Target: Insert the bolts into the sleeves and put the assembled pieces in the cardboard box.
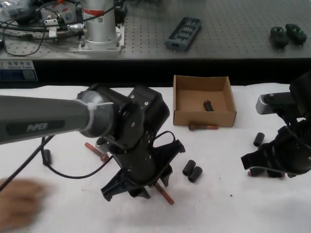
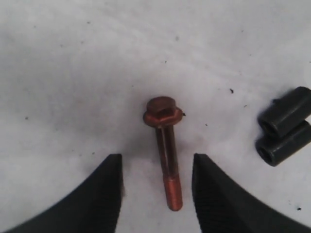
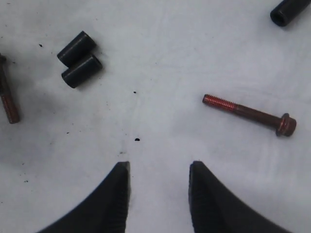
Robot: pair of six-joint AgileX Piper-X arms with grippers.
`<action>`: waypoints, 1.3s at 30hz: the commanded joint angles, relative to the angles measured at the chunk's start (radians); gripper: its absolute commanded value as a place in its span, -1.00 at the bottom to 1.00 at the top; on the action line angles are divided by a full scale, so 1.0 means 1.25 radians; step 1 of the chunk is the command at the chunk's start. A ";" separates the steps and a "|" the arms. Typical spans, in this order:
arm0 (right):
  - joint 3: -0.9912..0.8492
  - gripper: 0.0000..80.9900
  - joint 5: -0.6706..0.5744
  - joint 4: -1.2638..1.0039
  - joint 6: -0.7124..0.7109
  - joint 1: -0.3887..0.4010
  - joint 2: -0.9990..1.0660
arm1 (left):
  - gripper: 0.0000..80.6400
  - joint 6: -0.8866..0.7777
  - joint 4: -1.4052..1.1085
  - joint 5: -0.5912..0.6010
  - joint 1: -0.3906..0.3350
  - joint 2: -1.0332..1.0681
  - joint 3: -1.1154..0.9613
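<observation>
Two grippers, both mine, stand open over the white bench point(image 1: 233, 204): my left gripper point(image 2: 156, 161) has its fingers spread either side of a copper-coloured bolt point(image 2: 165, 155) lying flat between them, with a pair of black sleeves point(image 2: 284, 126) side by side near it. My right gripper point(image 3: 159, 167) is likewise released, nothing between its fingers, a second bolt point(image 3: 250, 115) lying near it and a single sleeve point(image 3: 290, 9) farther off. The cardboard box point(image 1: 204, 118) sits toward the far side, one dark piece point(image 1: 208, 105) inside, a third bolt point(image 1: 203, 126) just before its front wall.
</observation>
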 commanded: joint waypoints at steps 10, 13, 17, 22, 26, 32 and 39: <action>-0.001 -0.27 0.005 0.042 -0.002 -0.023 -0.168 | -0.47 0.080 0.105 -0.012 -0.004 0.108 -0.124; -0.001 -0.27 0.008 0.042 -0.002 -0.023 -0.198 | -0.88 0.102 0.124 -0.007 -0.004 0.123 -0.144; -0.001 -0.27 0.008 0.036 -0.002 -0.023 -0.215 | -0.98 0.100 0.105 -0.005 -0.004 0.124 -0.145; -0.001 -0.27 0.008 0.027 -0.002 -0.023 -0.214 | -0.98 0.099 0.099 0.012 -0.004 0.117 -0.145; -0.001 -0.27 0.001 0.019 -0.002 -0.023 -0.214 | -0.98 0.173 0.023 -0.002 -0.002 0.083 -0.145; -0.001 -0.37 -0.035 -0.013 0.055 -0.023 -0.211 | -0.98 0.309 -0.126 0.049 0.024 -0.008 -0.142; -0.004 -0.46 -0.067 -0.109 0.124 -0.050 -0.133 | -0.98 0.405 -0.231 0.071 0.070 -0.169 -0.041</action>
